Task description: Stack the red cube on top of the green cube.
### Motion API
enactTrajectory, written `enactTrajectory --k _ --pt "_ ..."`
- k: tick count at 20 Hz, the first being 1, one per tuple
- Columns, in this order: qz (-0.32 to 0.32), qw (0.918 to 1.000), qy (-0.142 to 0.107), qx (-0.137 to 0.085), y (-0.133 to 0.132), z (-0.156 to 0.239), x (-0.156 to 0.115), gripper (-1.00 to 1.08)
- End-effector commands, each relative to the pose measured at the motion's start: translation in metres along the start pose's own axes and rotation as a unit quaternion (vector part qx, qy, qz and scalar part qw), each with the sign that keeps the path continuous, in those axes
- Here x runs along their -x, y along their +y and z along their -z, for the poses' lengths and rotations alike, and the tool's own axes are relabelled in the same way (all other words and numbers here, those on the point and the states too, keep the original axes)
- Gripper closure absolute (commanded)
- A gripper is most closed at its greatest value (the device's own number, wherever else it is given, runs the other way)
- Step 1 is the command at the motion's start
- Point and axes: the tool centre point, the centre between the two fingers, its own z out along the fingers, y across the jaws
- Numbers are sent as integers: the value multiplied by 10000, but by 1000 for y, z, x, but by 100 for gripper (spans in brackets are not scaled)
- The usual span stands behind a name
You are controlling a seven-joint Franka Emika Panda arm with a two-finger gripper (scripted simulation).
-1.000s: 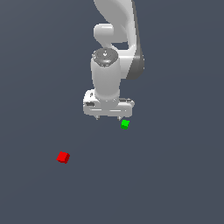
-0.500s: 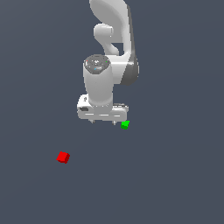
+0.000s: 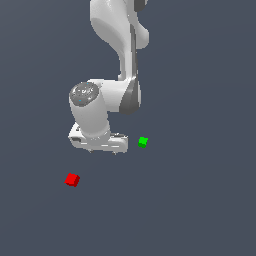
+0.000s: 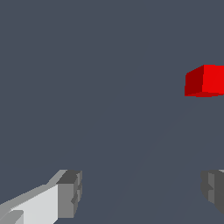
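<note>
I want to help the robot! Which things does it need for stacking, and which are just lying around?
Needed for the job:
red cube
green cube
gripper, open and holding nothing

Just lying around:
nothing else shows, only the plain dark floor

No text, label, brand, number or sign can be read on anything in either view

I count one red cube (image 3: 72,180), one green cube (image 3: 143,142), and my single gripper (image 3: 102,151) with two fingers (image 4: 70,194).
</note>
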Motion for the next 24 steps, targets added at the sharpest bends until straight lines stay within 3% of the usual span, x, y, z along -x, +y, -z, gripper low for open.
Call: enactTrajectory --k 1,13,24 --pt "-50 10000 2 3 17 -9 -12 -92" --pt "-249 9997 9 6 83 -42 -59 -92" --pt "-362 9993 13 6 121 -60 -85 -92"
